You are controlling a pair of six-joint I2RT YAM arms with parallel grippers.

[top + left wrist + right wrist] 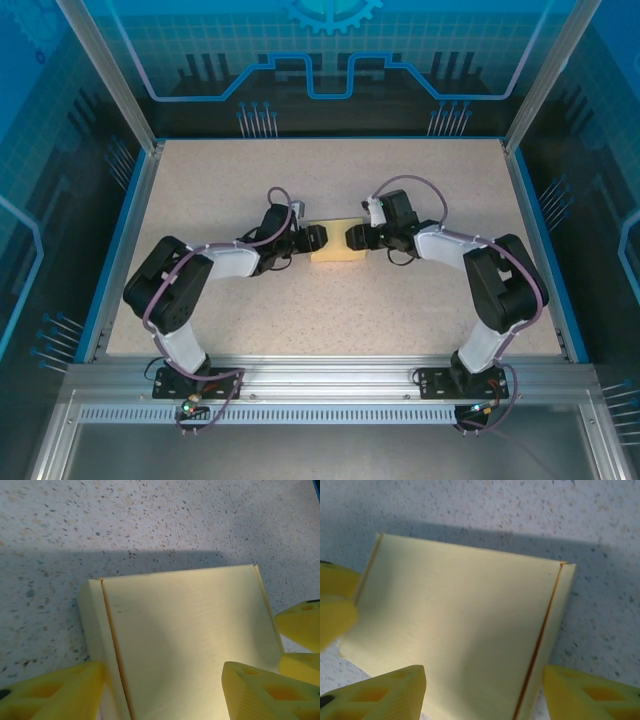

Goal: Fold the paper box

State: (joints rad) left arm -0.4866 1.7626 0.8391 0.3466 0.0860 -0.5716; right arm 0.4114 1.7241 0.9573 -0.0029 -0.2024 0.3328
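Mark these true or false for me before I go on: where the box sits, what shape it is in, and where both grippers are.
1. The paper box lies near the middle of the table. True.
2. The paper box is a spread-out sheet with loose flaps. False: it is a compact rectangle with a creased side panel.
3. The left gripper is parked at the table's left edge. False: it is at the box's left end.
4. The right gripper faces the left gripper across the box. True.
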